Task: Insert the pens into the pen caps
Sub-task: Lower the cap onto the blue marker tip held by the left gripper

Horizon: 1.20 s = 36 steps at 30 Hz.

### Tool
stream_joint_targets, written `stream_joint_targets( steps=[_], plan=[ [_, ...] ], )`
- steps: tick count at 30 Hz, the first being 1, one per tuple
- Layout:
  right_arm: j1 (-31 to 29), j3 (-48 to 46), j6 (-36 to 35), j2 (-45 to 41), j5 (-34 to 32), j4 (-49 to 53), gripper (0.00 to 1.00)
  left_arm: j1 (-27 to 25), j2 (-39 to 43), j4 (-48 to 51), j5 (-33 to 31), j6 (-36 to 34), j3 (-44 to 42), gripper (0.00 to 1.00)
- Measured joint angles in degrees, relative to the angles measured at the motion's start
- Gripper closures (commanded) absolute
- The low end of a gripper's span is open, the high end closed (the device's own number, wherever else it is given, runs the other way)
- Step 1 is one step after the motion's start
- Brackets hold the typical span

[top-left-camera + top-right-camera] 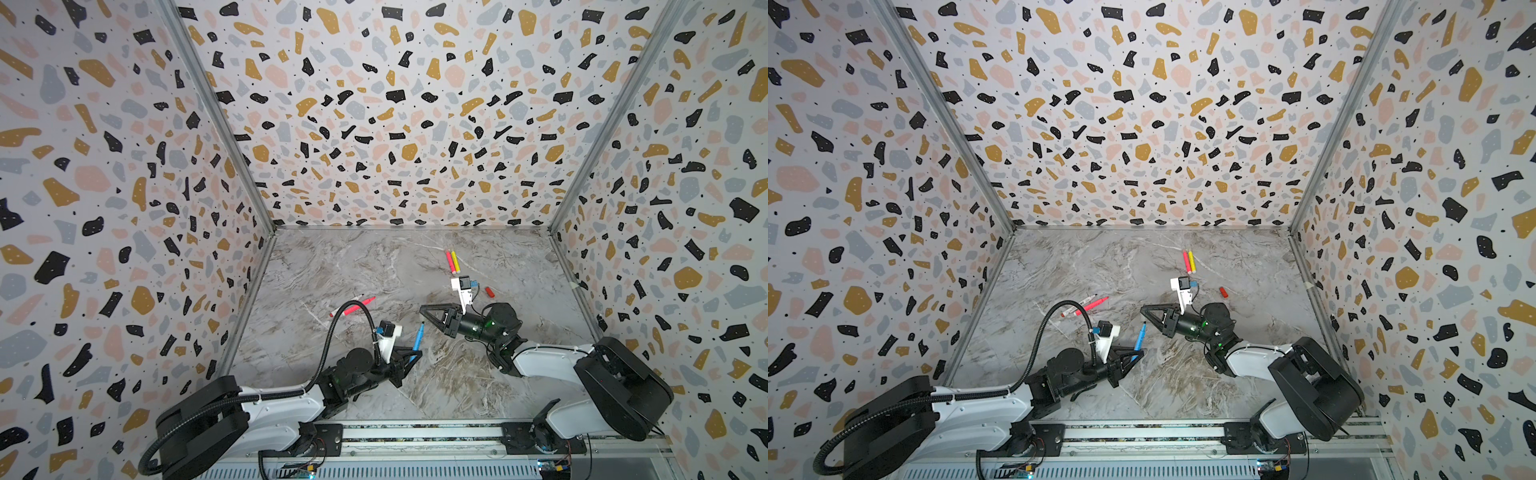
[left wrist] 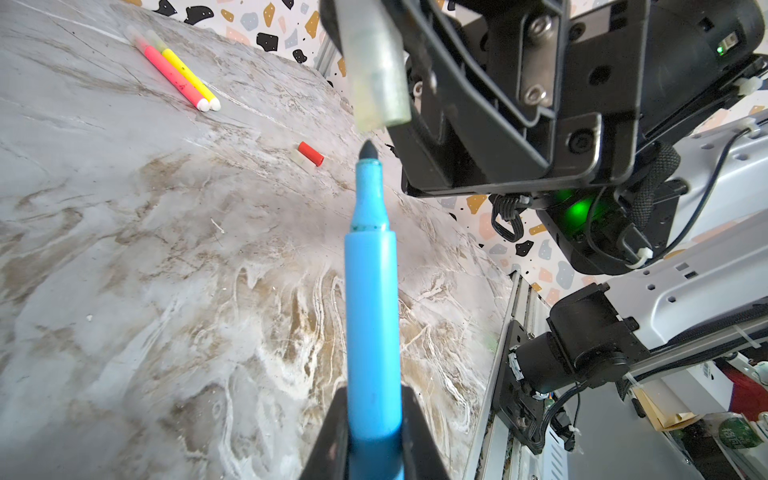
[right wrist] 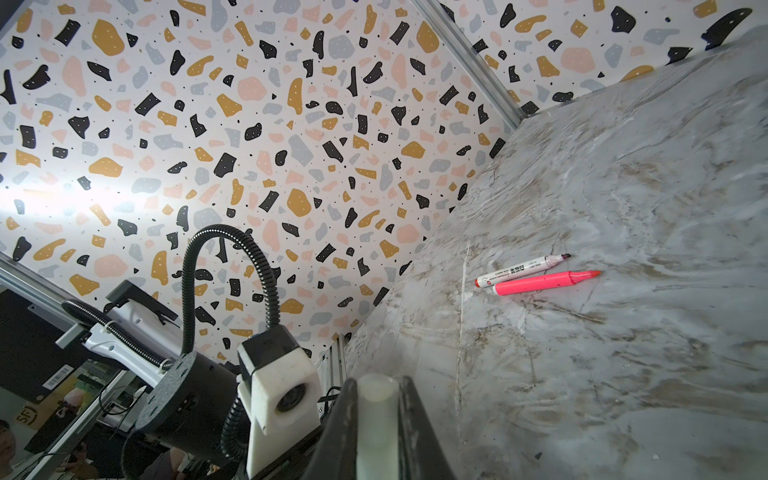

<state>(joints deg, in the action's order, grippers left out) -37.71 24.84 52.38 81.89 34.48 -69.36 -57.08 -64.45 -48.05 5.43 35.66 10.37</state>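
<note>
My left gripper (image 2: 374, 419) is clamped on the blue pen (image 2: 371, 299), its nib just short of the clear cap (image 2: 380, 83) pinched in my right gripper (image 3: 377, 399). I judge this capping midway. Next I must align nib with mouth and push. Farther off lie 1 red cap (image 2: 311, 153), then the pink pen (image 2: 172, 75) and yellow pen (image 2: 189, 76).

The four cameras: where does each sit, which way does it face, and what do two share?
Both top views: high over the front rail, looking down at the marble table; both arms show, left end effector and right end effector.
Left wrist: behind its end effector, looking along the held blue pen toward the clear cap; its fingers show.
Right wrist: behind its end effector, looking over that cap toward the left arm's camera and white marker; its fingers show.
Shared: left wrist and top views both show the red cap.
</note>
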Motion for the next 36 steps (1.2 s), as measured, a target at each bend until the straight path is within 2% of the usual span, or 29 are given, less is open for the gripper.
stream_joint_targets(
  steps=[17, 36],
  plan=[
    [-1.27, -0.2, 0.04, -0.07, -0.22, -0.76, 0.96, -0.15, 2.16, 0.46, -1.68, 0.0, 0.0, 1.0],
    [-8.39, -4.9, 6.32, 10.01, -8.48, -22.73, 0.96, -1.05, 10.16, 2.16, -4.24, 1.33, -4.09, 1.0]
  ],
)
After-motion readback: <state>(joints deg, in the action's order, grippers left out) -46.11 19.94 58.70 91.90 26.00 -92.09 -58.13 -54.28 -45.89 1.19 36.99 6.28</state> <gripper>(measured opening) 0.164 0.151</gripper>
